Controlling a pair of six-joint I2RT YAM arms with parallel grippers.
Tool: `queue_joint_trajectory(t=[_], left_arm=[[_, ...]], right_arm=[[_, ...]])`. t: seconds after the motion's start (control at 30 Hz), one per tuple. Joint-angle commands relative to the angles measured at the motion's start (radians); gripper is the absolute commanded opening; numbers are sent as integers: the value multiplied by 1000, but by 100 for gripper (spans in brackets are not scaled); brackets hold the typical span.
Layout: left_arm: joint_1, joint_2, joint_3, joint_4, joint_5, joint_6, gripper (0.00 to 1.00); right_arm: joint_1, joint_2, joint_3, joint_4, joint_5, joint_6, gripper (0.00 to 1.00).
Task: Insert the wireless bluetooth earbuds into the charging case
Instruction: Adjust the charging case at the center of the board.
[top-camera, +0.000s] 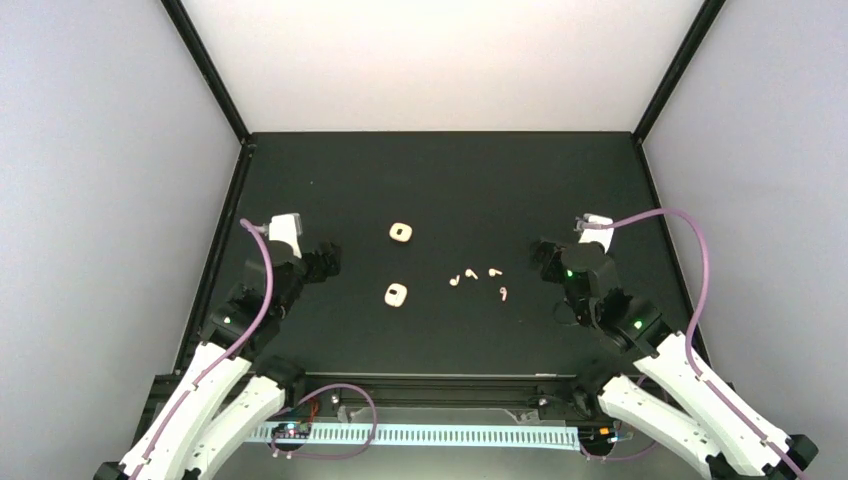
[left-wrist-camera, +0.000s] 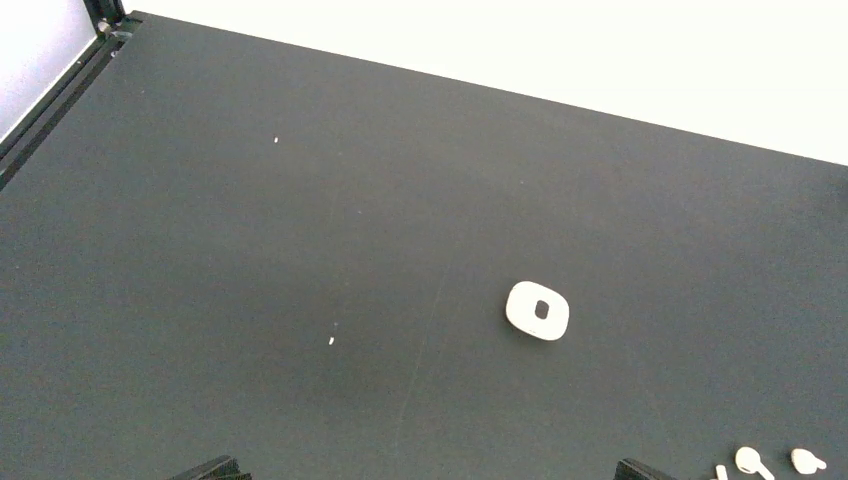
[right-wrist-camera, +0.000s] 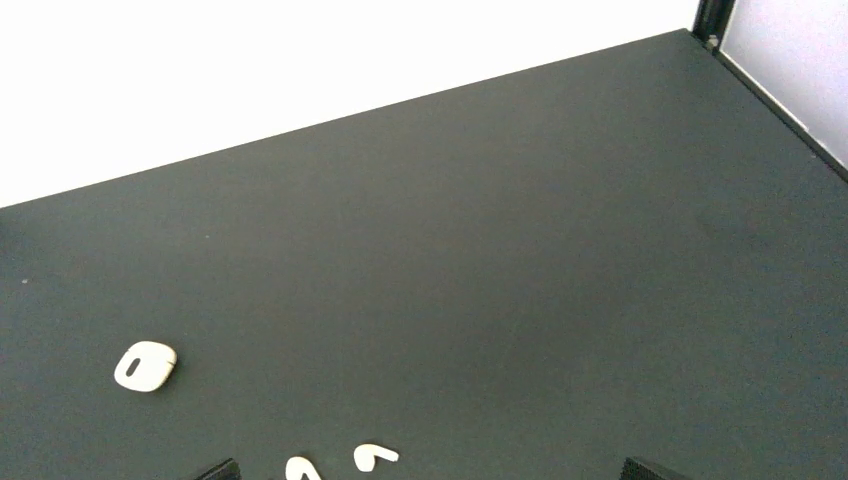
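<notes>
Two cream-white charging cases lie on the black table, one farther back (top-camera: 401, 233) and one nearer (top-camera: 396, 295). Several tiny earbuds (top-camera: 470, 274) lie loose to their right, one a little apart (top-camera: 503, 294). My left gripper (top-camera: 324, 262) hovers left of the cases, open and empty; its wrist view shows one case (left-wrist-camera: 538, 310) ahead and earbuds (left-wrist-camera: 750, 461) at the lower right. My right gripper (top-camera: 547, 258) hovers right of the earbuds, open and empty; its view shows a case (right-wrist-camera: 146, 366) and two earbuds (right-wrist-camera: 375, 456) near the left fingertip (right-wrist-camera: 220, 470).
Black frame posts (top-camera: 210, 70) rise at the table's back corners and white walls enclose it. A raised rim (top-camera: 222, 230) runs along the left side. Purple cables (top-camera: 690, 250) loop from both wrists. A cable tray (top-camera: 430, 435) sits at the near edge.
</notes>
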Motion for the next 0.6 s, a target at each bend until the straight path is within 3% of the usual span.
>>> queue_joint_trajectory(t=[0.0,0.3,0.57], left_arm=[[-12,1,13,-13,-36,-4,99],[-10,-37,13,-20,-22,51,99],[-10,-95,0,20,158,117,99]], right_arm=[[8,-41,-25,76,-30,-41,100],[6,-97,-41,98,-182,-170,100],[7,-78,-26,68,-288,-216,100]])
